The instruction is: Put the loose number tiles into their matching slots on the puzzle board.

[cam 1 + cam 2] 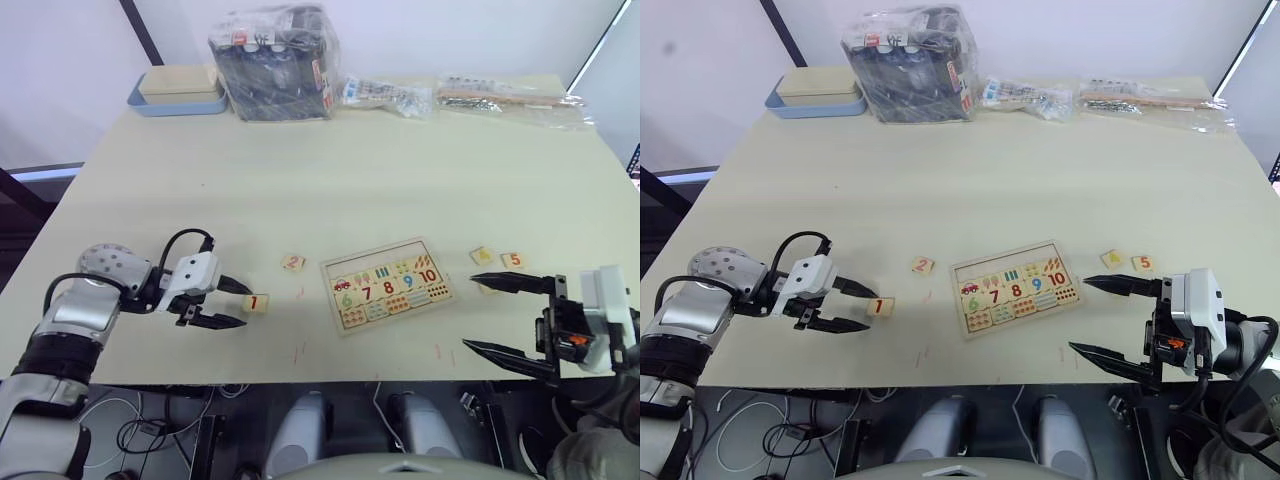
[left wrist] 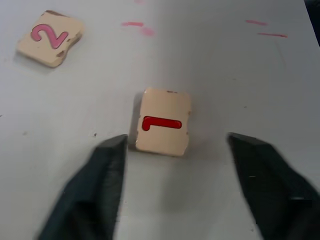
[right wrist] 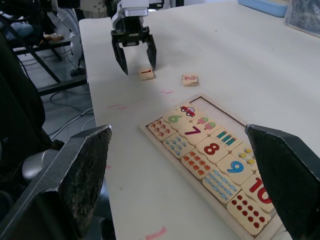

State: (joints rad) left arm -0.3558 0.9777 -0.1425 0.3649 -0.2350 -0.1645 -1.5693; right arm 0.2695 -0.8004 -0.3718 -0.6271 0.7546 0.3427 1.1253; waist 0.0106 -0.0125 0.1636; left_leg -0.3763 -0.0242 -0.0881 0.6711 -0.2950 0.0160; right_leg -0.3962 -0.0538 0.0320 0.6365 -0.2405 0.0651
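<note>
Your table [image 1: 330,180] carries the board [image 1: 389,285] near its front edge, lying slightly askew, with the top row of slots [image 3: 212,107] bare and the rows from 6 to 10 filled. The step in hand, as I judge it, is picking up the 1 tile [image 1: 255,303]: your left gripper [image 1: 232,303] sits at the board's 9 o'clock with its jaws spread, and the tile lies just ahead of the fingertips, not yet between them. Push forward until the tile sits squarely between the pads, keep the fingers low to the table, and close evenly, since a flat tile may slide or tip if one finger touches first. Then carry it toward the slot above the 6. Your right gripper [image 1: 510,318] hangs at the board's 4 o'clock, jaws wide apart and holding nothing. The 2 tile [image 1: 293,263] lies at the board's 10 o'clock; the 5 tile [image 1: 513,260] and a yellow-marked tile [image 1: 482,255] lie at its 3 o'clock. At the table's far edge, the blue tray [image 1: 175,102] holds a tan box [image 1: 180,82], and clear bags [image 1: 275,60] hold packaged items.
</note>
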